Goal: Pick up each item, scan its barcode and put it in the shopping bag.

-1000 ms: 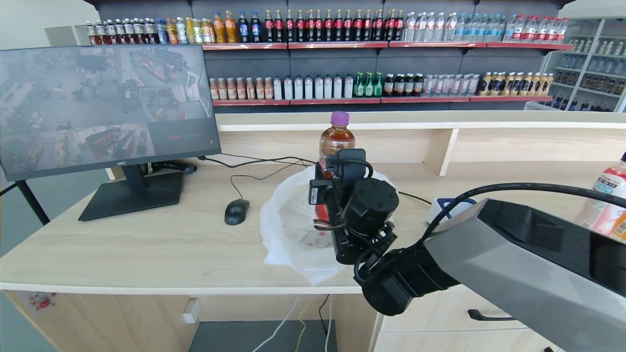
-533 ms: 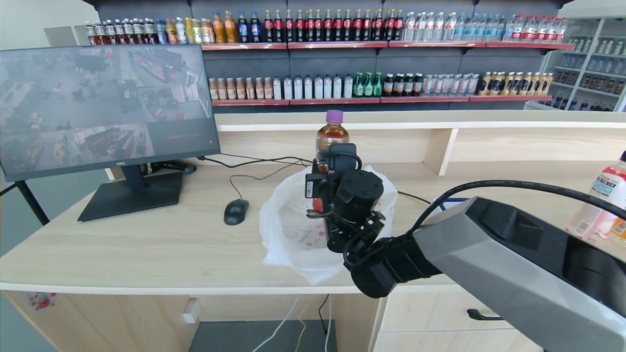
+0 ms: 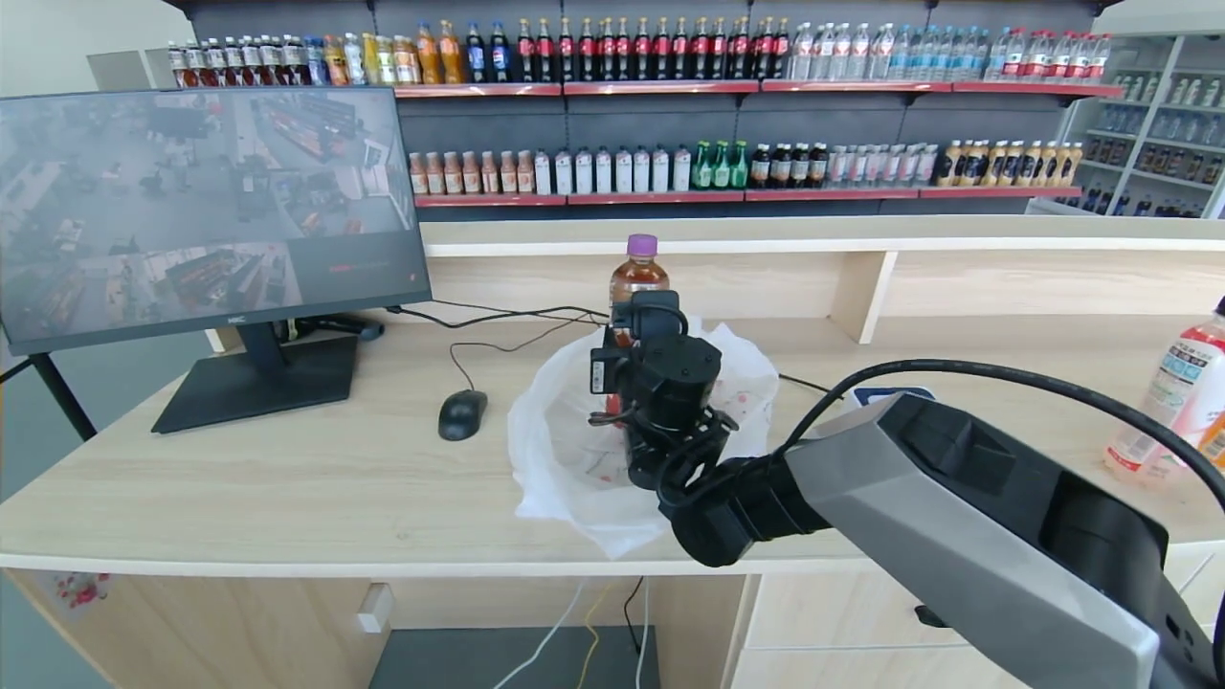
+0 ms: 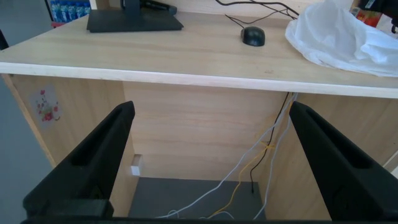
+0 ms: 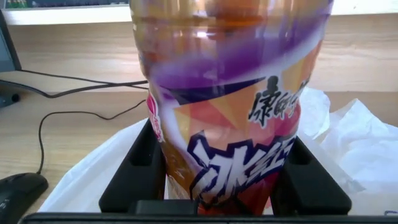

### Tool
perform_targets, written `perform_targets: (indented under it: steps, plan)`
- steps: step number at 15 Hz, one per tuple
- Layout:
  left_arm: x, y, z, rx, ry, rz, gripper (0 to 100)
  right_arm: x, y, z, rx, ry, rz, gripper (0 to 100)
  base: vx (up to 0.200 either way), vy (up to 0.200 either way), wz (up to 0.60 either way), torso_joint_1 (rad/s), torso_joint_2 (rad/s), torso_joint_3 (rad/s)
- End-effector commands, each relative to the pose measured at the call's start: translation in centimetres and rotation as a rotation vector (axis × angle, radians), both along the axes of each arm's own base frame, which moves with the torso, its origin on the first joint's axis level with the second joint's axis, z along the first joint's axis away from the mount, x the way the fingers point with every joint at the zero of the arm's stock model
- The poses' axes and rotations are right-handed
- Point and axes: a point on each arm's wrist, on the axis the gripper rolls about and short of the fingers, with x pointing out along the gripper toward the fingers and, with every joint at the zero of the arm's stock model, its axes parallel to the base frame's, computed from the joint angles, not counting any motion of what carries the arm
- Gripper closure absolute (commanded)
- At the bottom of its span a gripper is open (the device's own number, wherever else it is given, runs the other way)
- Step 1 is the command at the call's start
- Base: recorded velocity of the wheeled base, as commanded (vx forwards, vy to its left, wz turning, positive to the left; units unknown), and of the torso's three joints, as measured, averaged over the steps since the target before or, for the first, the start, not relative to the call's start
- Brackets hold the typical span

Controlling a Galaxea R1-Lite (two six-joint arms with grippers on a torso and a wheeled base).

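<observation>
Tea bottle was upright over the shopping bag.
I saw the tea bottle (image 3: pixel 637 278), with amber drink, a purple cap and a purple-orange label, clamped upright in the right gripper (image 5: pixel 222 186) just over the white plastic shopping bag (image 3: pixel 560 450). The bag lay crumpled and open on the counter (image 3: pixel 287 478). A second bottle (image 3: pixel 1172 392) with a pale pink label stood well apart, to the right.

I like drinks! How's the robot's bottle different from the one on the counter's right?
The held bottle has brown drink and a purple cap; the counter bottle looks pale, with a white-pink label. The held bottle is in the right gripper above the white bag; the counter bottle stands beside an orange one. Both are plastic.
</observation>
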Motion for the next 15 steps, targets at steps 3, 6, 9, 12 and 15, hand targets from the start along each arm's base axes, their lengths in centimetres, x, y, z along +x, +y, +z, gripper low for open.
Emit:
perform_targets:
  steps: [3, 6, 9, 12, 15]
  plan:
    - [0.0, 0.0, 0.0, 0.0, 0.001, 0.001, 0, 0.7, 0.3, -1.3, -0.01, 0.016, -0.005, 100, 0.0, 0.0, 0.0, 0.0, 0.0, 0.0]
    - [0.0, 0.0, 0.0, 0.0, 0.0, -0.001, 0, 0.9, 0.4, -1.4, -0.013, 0.019, -0.004, 100, 0.0, 0.0, 0.0, 0.0, 0.0, 0.0]
    - [0.0, 0.0, 0.0, 0.0, 0.001, 0.001, 0, 0.9, 0.5, -1.7, -0.017, 0.024, -0.004, 100, 0.0, 0.0, 0.0, 0.0, 0.0, 0.0]
    - [0.0, 0.0, 0.0, 0.0, 0.001, -0.001, 0, 0.9, 0.5, -2.0, -0.022, 0.028, -0.002, 100, 0.0, 0.0, 0.0, 0.0, 0.0, 0.0]
    - [0.0, 0.0, 0.0, 0.0, 0.001, -0.001, 0, 0.9, 0.4, -2.3, -0.026, 0.035, -0.003, 100, 0.0, 0.0, 0.0, 0.0, 0.0, 0.0]
